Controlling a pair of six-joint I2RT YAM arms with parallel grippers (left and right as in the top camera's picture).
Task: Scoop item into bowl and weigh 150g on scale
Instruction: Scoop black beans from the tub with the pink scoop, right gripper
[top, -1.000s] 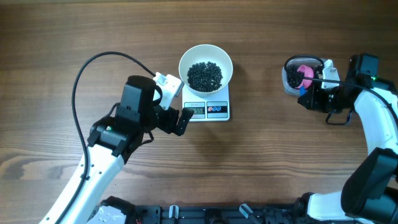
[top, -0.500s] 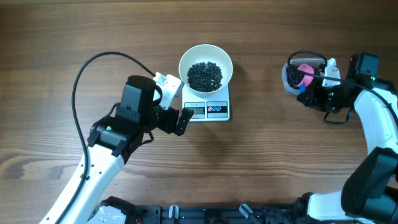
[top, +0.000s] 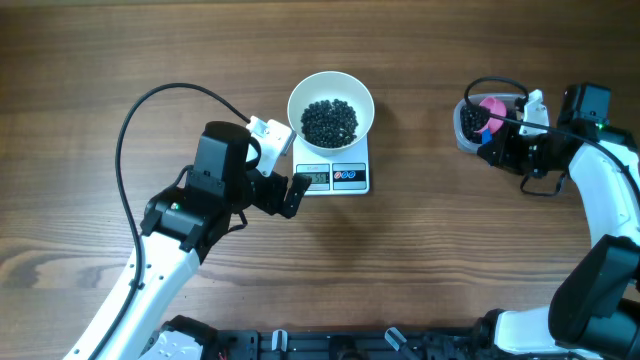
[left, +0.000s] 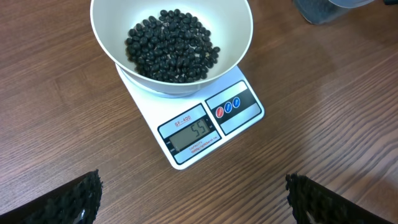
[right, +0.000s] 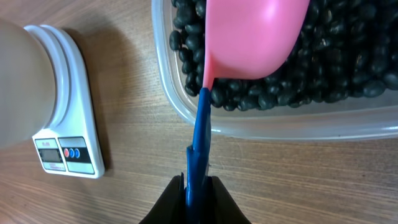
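Right end effector (right: 198, 186) clenched on scoop (right: 255, 37), shifted toward top of frame over tub (right: 280, 127) beans (right: 348, 68): refill likely starting. Left end effector (left: 193, 202) released.

tub (right: 261, 124): cut by top, right edges, right wrist view | scoop (right: 255, 37): top cropped there | bowl (right: 18, 81): blurred, cut at left edge | scale (top: 335, 176) display: unreadable overhead

Black, white and pink on brown wood-grain table (left: 323, 81).
Black beans (left: 171, 43); white bowl (left: 239, 37) and scale (left: 148, 106); grey display (left: 193, 132); pink scoop (right: 255, 37), blue handle (right: 202, 124).
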